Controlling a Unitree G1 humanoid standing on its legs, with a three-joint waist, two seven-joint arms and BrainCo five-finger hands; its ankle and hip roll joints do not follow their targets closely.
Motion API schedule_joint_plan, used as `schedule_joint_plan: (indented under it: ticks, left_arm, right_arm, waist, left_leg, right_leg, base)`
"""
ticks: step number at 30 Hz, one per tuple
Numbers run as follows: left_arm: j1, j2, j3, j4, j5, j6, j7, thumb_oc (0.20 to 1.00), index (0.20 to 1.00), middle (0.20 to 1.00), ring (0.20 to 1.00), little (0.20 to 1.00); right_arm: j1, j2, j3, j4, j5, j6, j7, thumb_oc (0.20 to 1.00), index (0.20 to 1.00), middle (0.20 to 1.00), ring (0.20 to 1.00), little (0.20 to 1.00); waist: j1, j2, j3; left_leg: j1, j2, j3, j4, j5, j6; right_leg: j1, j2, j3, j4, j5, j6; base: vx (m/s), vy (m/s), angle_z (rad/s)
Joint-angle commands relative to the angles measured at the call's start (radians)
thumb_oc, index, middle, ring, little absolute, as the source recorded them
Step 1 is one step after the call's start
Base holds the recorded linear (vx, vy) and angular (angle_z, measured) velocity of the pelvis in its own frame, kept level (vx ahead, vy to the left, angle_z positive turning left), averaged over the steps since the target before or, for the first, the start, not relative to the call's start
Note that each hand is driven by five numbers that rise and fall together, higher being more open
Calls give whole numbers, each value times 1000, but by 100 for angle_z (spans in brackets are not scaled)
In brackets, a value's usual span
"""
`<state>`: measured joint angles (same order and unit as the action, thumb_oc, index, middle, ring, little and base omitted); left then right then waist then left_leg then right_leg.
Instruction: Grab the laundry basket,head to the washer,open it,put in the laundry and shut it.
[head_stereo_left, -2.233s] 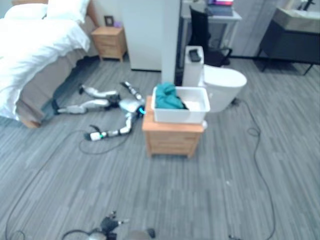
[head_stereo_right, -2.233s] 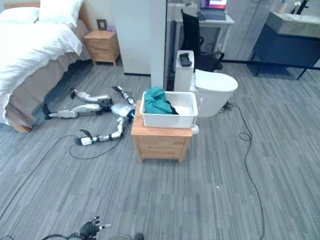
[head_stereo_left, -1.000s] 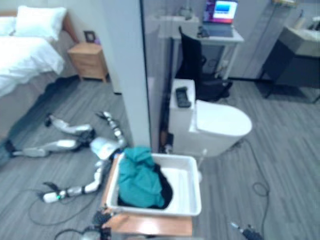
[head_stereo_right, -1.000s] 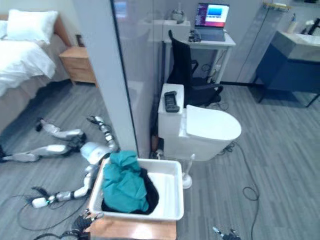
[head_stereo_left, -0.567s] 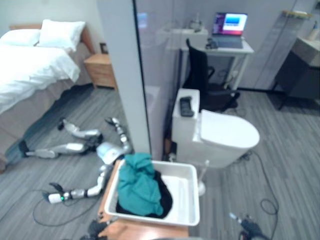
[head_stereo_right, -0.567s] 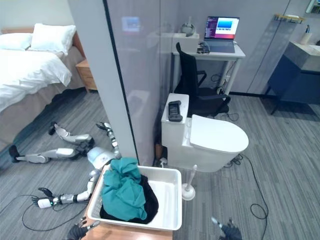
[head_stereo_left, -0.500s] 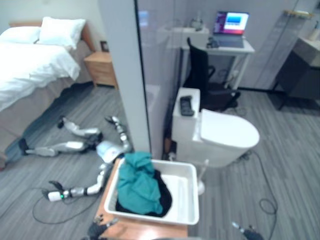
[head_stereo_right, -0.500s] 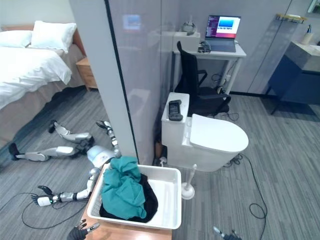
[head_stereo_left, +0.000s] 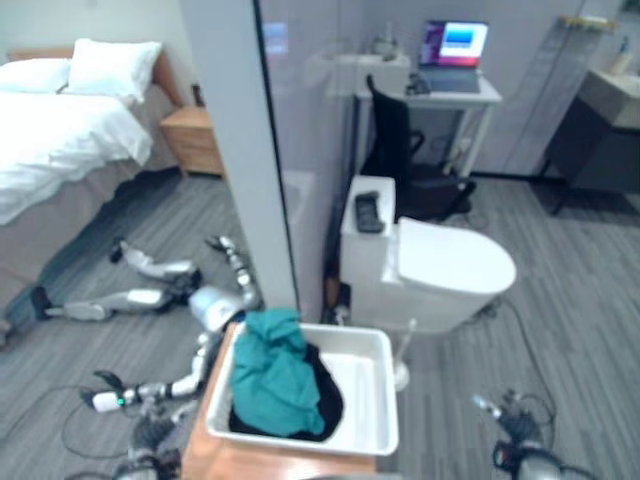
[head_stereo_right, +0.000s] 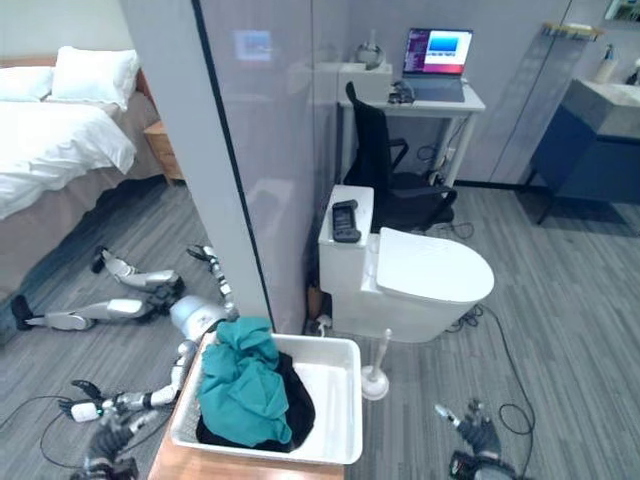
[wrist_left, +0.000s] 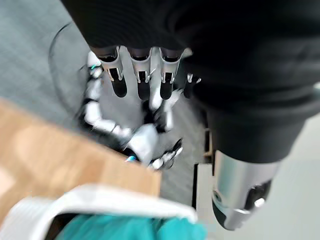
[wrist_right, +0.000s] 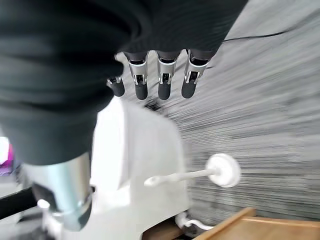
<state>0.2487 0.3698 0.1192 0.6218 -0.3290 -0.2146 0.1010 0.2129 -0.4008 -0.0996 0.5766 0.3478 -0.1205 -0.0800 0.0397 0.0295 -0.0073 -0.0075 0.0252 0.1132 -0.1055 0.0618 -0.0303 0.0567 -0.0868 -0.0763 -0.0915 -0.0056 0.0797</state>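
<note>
Now we are hovering our left hand (head_stereo_right: 108, 440) and right hand (head_stereo_right: 475, 437), fingers relaxed and holding nothing, beside the laundry basket (head_stereo_right: 338, 415) of teal laundry (head_stereo_right: 240, 385).

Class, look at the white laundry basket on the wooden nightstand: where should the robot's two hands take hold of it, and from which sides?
Probably by the rolled rim on its two short sides. The white laundry basket lies lengthwise across in front of the robot, so the open left hand comes in from the left and the open right hand from the right. The teal clothing is piled toward the left, so that side may weigh more.
</note>
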Motion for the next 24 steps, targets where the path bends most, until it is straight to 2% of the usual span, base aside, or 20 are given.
schedule_joint_plan:
  ticks: [1,7,13,20,24]
  left_arm:
    - [-81,63,55,-54,40,-16,17,1000,1000,1000,1000,1000]
    - [-140,110,23,-192,50,19,-14,1000,1000,1000,1000,1000]
    - [-218,114,-59,-257,64,67,-25,1000,1000,1000,1000,1000]
    - [-248,108,-102,-286,118,123,-22,1000,1000,1000,1000,1000]
    - [-249,132,-130,-356,162,167,-58,1000,1000,1000,1000,1000]
  right_arm:
    - [-55,-32,-9,-29,-56,-8,2,1000,1000,1000,1000,1000]
    - [-141,-36,75,10,-73,17,14,1000,1000,1000,1000,1000]
    - [-266,10,196,66,-67,46,4,1000,1000,1000,1000,1000]
    - [-341,56,317,-34,-102,78,11,1000,1000,1000,1000,1000]
    - [-412,71,378,-74,-150,111,-1,1000,1000,1000,1000,1000]
  waist:
    - [-2,-47,45]
    - [13,-41,105]
    - [31,-36,183]
    - [43,-43,225]
    - [59,-38,246]
  left_leg:
    - [-19,20,-40,28,-9,-15]
    - [-94,27,-64,36,13,-15]
    - [-198,25,-88,80,28,-12]
    - [-288,21,-93,122,31,-7]
    - [-324,13,-94,131,38,-3]
  right_leg:
    - [2,-5,-58,39,-12,47]
    - [-62,-4,-81,52,-3,40]
    - [-144,-1,-88,72,13,31]
    - [-227,-1,-74,91,32,23]
    - [-259,-2,-71,95,40,21]
  base:
    - [-80,24,10]
    - [-130,19,12]
    - [-156,12,10]
    - [-96,20,2]
    - [-61,33,-5]
